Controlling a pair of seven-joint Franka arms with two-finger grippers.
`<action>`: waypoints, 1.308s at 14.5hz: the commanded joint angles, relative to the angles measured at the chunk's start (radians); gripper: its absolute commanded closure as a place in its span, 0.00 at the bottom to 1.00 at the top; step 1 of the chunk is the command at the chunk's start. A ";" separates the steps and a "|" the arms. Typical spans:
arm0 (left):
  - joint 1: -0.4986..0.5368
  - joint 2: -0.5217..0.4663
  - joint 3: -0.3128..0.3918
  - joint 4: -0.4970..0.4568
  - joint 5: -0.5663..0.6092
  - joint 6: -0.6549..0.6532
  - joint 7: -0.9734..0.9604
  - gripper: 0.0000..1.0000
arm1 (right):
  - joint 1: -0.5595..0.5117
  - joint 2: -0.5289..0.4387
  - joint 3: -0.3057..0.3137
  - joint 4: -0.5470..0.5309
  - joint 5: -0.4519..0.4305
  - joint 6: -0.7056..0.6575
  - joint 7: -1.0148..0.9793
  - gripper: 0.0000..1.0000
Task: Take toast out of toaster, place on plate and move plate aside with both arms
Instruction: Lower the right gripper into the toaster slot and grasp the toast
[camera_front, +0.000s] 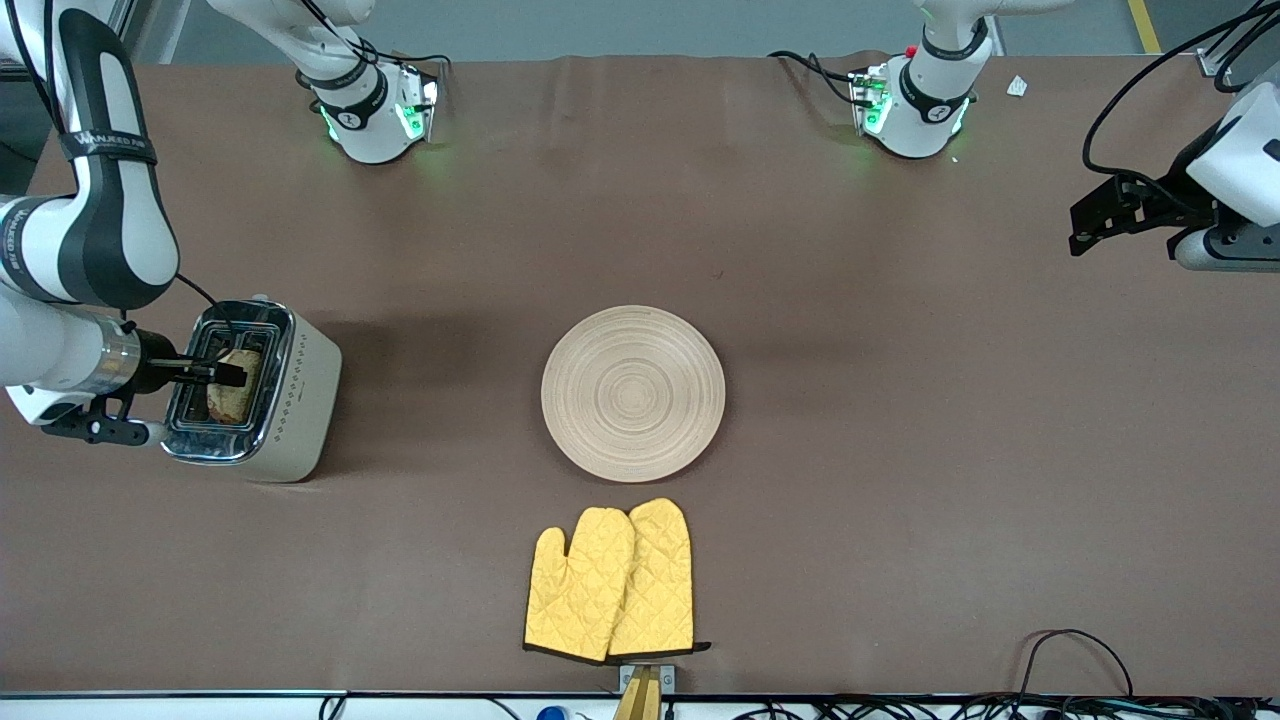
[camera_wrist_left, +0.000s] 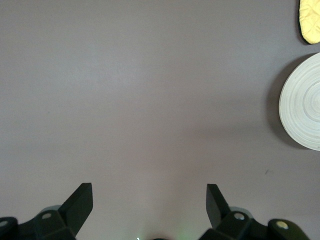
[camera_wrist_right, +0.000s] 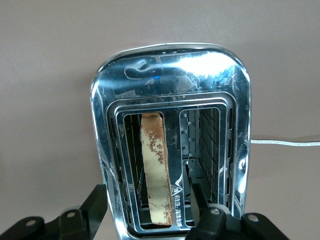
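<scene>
We are at the grasp: our right hand (camera_front: 232, 374) straddles the speckled tan toast (camera_wrist_right: 155, 167) in the chrome-topped cream toaster (camera_front: 255, 392), fingers not yet touching it, needing closure then lift, while our left hand (camera_wrist_left: 150, 200) waits wide open.

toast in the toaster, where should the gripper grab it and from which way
Grip the toast by its exposed top edge, coming straight down from above, one finger on each flat face. It stands upright on edge in one slot of the toaster, so only that crust is reachable. The right gripper already straddles it, jaws not closed.
</scene>
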 joint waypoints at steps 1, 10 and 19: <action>0.005 0.009 -0.002 0.026 -0.003 -0.009 0.003 0.00 | -0.011 -0.002 0.008 -0.018 -0.016 0.023 -0.007 0.34; 0.005 0.012 -0.002 0.026 -0.004 -0.009 0.003 0.00 | -0.017 0.009 0.010 -0.018 -0.023 0.038 -0.012 0.74; 0.006 0.019 0.002 0.026 -0.004 -0.009 0.006 0.00 | -0.022 0.006 0.008 0.020 -0.037 0.029 -0.037 0.96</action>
